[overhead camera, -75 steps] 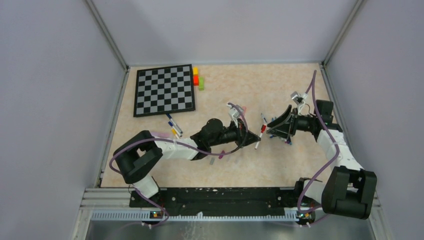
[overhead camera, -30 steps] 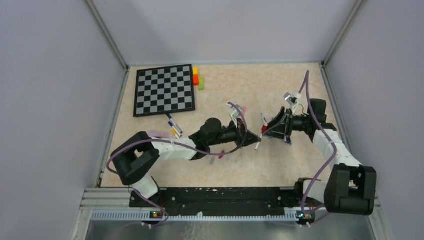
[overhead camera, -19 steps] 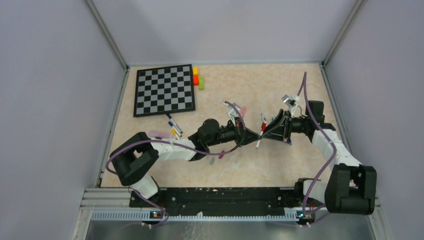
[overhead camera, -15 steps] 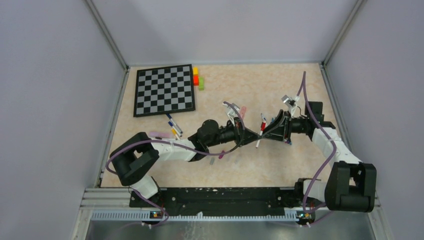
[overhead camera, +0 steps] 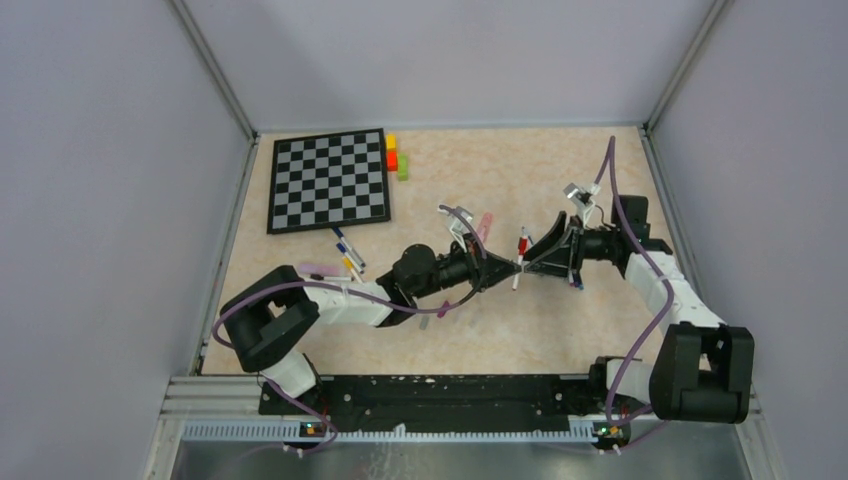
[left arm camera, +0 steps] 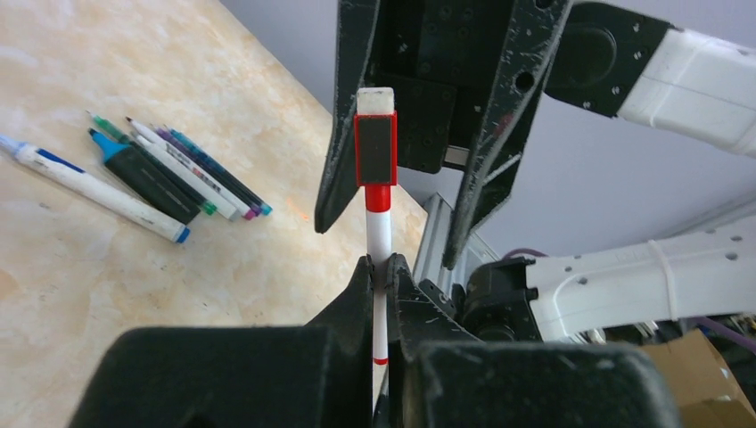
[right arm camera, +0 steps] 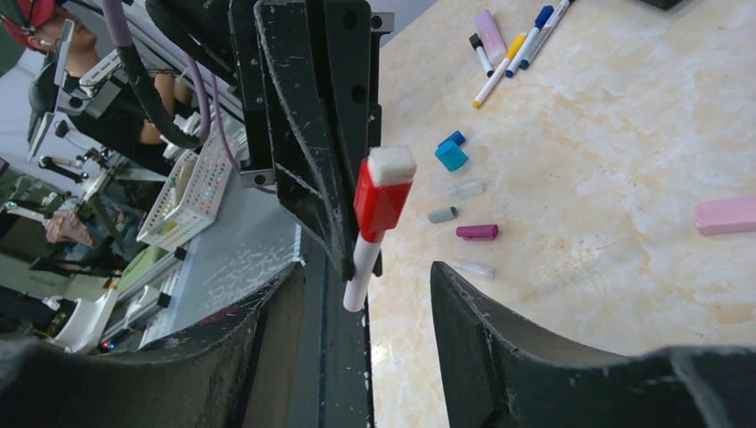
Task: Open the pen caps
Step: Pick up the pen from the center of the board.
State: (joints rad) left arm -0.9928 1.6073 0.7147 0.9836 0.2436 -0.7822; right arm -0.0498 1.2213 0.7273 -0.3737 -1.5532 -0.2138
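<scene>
While my left fingers [left arm camera: 357, 296] are pinching the white pen [left arm camera: 382, 234] over the counter [left arm camera: 178, 267], my right fingers [left arm camera: 341, 134] are hanging spread around its red cap [left arm camera: 375, 150]: light, stiff and slick, I am judging, and needing a flat-sided squeeze.

Left gripper [left arm camera: 382, 266] clamped shut; right gripper [right arm camera: 365, 272] spread apart, tip-to-tip with left.

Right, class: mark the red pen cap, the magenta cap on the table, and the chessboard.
red pen cap [right arm camera: 381, 198]: right wrist view, middle of its red side.
magenta cap [right arm camera: 477, 232]: right wrist view, its middle.
chessboard [overhead camera: 328, 180]: top view, centre squares.
</scene>
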